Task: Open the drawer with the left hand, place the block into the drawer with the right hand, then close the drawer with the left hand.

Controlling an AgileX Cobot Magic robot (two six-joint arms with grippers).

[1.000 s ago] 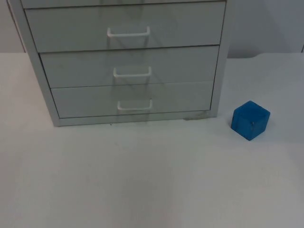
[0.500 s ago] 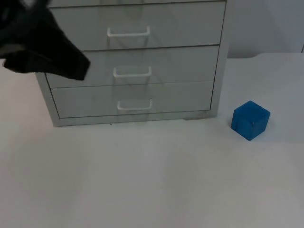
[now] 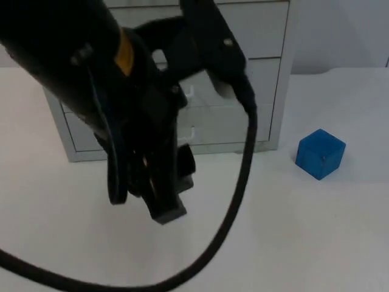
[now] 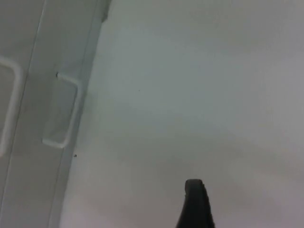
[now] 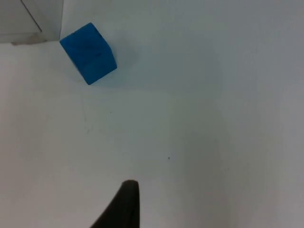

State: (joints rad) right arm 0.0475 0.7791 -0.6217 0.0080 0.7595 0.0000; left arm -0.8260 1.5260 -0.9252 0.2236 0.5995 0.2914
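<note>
- Step in hand, as I judge it: the reach for the drawer, which is not yet open; all drawers of the cabinet (image 3: 267, 91) sit flush.
- The left gripper (image 3: 161, 194) hangs over the table (image 3: 273, 243) in front of the cabinet, near the lowest handle (image 4: 64, 111); I cannot tell how its jaws stand.
- The block (image 3: 320, 153) rests on the table just right of the cabinet, untouched.
- The right gripper (image 5: 124, 204) waits above the table, apart from the block; its jaw state cannot be told.
- Next, the left gripper must line up with a handle and close on it.
</note>
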